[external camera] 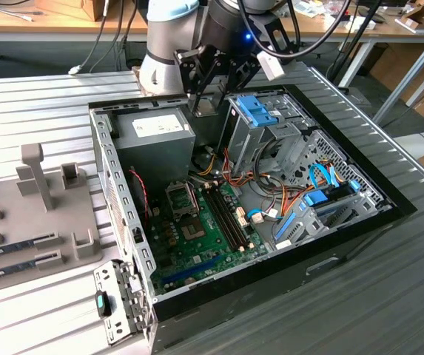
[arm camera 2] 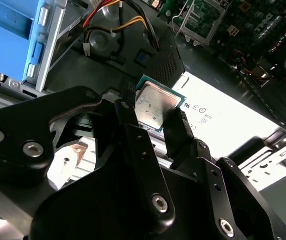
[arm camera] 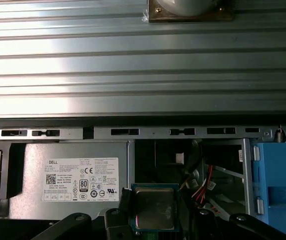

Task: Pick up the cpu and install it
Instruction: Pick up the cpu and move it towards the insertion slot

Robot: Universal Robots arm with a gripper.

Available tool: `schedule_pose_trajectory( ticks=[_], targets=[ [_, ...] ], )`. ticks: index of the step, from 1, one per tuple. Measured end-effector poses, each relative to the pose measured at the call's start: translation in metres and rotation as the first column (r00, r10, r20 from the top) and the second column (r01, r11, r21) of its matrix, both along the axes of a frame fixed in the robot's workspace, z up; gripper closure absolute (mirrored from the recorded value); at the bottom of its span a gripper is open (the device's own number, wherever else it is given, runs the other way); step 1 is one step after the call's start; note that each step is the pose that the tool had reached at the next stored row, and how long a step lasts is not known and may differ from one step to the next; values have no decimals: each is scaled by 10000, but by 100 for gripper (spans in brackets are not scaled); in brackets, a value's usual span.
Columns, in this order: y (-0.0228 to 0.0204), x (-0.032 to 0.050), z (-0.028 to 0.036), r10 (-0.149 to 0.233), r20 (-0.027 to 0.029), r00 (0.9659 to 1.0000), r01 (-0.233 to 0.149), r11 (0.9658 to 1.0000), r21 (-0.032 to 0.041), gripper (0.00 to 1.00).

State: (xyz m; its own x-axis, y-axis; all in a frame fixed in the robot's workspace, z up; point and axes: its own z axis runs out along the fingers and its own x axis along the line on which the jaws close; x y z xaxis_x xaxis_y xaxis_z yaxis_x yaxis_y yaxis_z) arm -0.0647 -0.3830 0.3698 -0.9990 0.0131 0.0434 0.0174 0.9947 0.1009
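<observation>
The gripper [external camera: 206,102] hangs in the upper middle of the exterior view, over the back edge of the open computer case [external camera: 359,222], and it is clenched on the cpu [arm camera 2: 155,106]. In both wrist views the small square chip sits between the two black fingers [arm camera 2: 175,127], its silver-grey metal top facing the camera and a thin green border showing around it. In the first wrist view the cpu [arm camera: 154,209] is held clear of everything else, touching only the fingers.

Beside the chip lies the grey power supply [external camera: 156,132], which fills the case's back corner toward the exterior view's left; its white label shows in the first wrist view [arm camera: 80,179]. Just beside the gripper, toward the exterior view's right, stands the blue drive bracket [external camera: 265,111] on its metal cage.

The green motherboard [external camera: 219,233] lies flat on the case floor in the lower middle of the exterior view. Its square socket [external camera: 182,201], framed in metal, is well apart from the gripper and lower in the frame. Orange, yellow and red cables [external camera: 213,166] run between the power supply and the board.

The case rests on a ribbed metal table [external camera: 41,96]. At the exterior view's left, a grey tray [external camera: 12,277] with upright holders sits on the same table.
</observation>
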Motion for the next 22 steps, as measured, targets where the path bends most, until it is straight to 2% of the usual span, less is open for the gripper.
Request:
schedule_pose_trajectory(
  ticks=[3, 16, 22],
  targets=[
    [-1, 24, -5, -1, -1, 10000, 1, 10000, -2, 53],
    [-110, 26, -17, -1, 0, 10000, 1, 10000, -7, 53],
    [-140, 26, -22, -1, 0, 10000, 1, 10000, -11, 53]
  ],
)
